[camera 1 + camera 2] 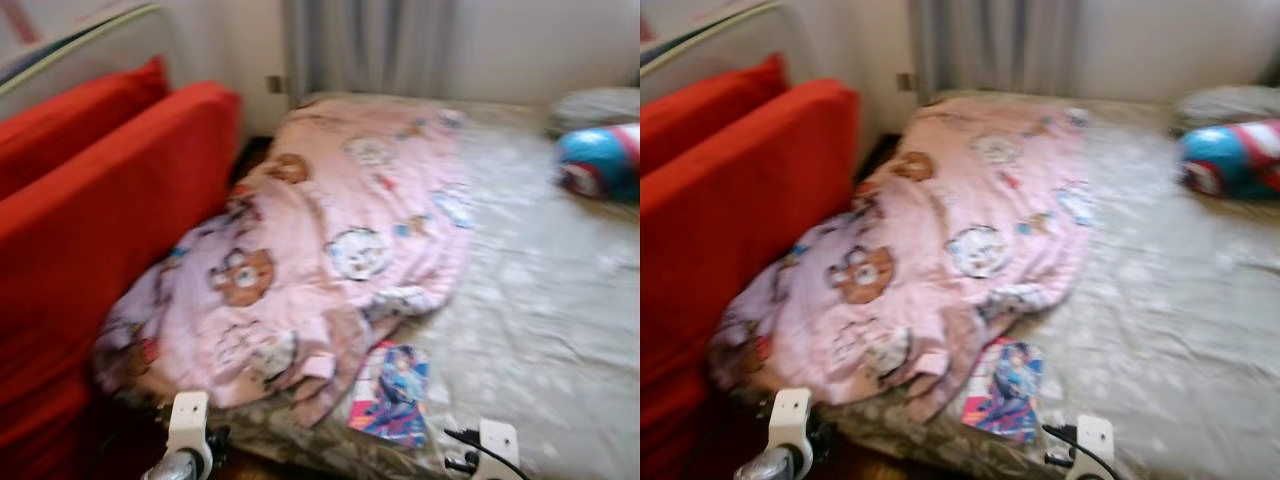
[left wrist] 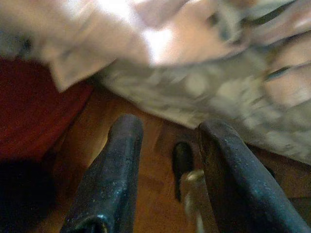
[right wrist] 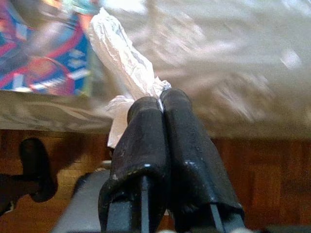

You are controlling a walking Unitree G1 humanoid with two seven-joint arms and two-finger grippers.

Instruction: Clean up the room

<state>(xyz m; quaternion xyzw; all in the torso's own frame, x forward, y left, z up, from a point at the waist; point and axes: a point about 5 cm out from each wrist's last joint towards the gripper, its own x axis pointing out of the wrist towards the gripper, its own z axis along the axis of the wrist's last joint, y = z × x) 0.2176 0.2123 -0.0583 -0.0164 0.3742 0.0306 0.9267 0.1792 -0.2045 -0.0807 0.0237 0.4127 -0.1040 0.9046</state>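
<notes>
My right gripper (image 3: 160, 103) is shut on a crumpled white piece of tissue or plastic (image 3: 121, 53), held just off the bed's front edge. A colourful book (image 1: 392, 394) lies flat on the bed near that edge, beside the tissue in the right wrist view. A rumpled pink blanket with bear prints (image 1: 320, 250) covers the left half of the bed. My left gripper (image 2: 170, 127) is open with nothing between its fingers. It hangs low over the wooden floor (image 2: 146, 160), below the bed's edge and the blanket's corner.
Red cushions (image 1: 110, 200) stand against the bed's left side. The grey patterned sheet (image 1: 540, 310) lies bare on the right half. A blue, red and white pillow (image 1: 600, 160) rests at the far right. Curtains (image 1: 370, 45) hang behind the bed.
</notes>
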